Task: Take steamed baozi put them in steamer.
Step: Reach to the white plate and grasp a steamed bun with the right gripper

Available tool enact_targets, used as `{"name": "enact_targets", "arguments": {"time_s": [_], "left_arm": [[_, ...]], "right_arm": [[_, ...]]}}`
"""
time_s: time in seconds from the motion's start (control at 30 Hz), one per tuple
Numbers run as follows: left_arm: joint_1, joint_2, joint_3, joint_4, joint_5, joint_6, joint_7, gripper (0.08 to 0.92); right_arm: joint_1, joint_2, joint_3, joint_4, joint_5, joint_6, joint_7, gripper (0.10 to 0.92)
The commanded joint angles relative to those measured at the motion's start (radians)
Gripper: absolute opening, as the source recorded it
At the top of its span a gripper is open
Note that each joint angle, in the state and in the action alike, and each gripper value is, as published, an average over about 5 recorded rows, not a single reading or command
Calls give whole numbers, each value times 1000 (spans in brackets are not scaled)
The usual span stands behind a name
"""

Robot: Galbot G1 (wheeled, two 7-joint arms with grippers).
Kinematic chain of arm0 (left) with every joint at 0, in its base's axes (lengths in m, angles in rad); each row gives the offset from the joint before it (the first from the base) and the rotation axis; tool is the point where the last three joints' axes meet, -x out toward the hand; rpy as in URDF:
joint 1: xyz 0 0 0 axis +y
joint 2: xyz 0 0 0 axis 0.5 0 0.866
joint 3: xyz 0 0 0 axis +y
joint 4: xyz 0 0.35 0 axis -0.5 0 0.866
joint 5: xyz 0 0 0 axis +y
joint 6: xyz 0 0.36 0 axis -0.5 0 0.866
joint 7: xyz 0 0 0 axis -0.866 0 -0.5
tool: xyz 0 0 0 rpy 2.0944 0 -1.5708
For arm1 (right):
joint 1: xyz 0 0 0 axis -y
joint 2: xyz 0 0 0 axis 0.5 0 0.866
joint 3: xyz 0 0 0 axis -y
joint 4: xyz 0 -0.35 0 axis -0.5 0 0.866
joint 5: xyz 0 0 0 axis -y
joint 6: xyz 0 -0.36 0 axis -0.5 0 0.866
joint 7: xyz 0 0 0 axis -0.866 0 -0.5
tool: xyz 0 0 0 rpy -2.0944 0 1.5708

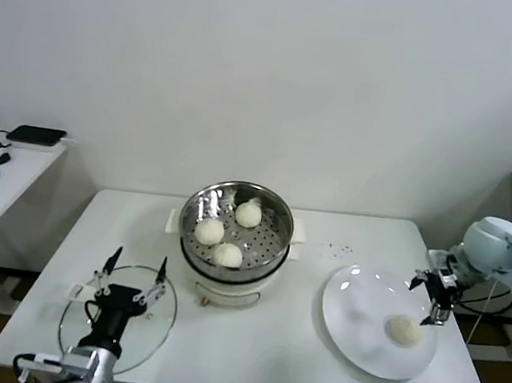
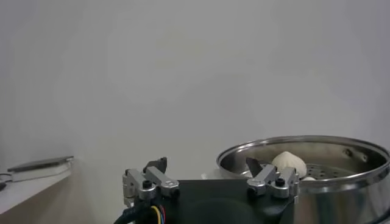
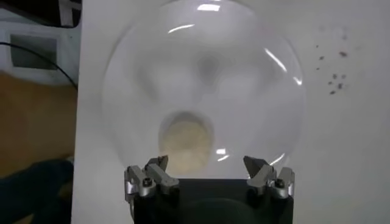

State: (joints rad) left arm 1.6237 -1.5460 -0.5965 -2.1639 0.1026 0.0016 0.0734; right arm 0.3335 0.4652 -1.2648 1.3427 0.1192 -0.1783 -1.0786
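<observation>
Head view, right hand (image 1: 431, 299) released above plate's (image 1: 351, 327) last baozi (image 1: 403, 330), left hand (image 1: 135, 274) released, no readable writing.

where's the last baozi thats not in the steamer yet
In the head view the last baozi lies on the white plate at the table's right side, right of the steamer, just below the open right gripper.

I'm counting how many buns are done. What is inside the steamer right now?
Three baozi sit on the perforated tray inside the steamer. The near wall hides a strip of the tray, so nothing small there could be ruled out. One more baozi lies on the plate.
</observation>
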Motion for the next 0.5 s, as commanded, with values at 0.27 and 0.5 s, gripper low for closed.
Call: {"name": "enact_targets", "arguments": {"time_s": [0.27, 0.5], "left_arm": [[6, -4, -12, -2, 5, -1, -1, 823], [5, -7, -14, -1, 5, -1, -1, 823]], "right_arm": [[-238, 50, 157, -91, -64, -4, 5, 823], [-264, 80, 180, -121, -67, 0, 12, 823]]}}
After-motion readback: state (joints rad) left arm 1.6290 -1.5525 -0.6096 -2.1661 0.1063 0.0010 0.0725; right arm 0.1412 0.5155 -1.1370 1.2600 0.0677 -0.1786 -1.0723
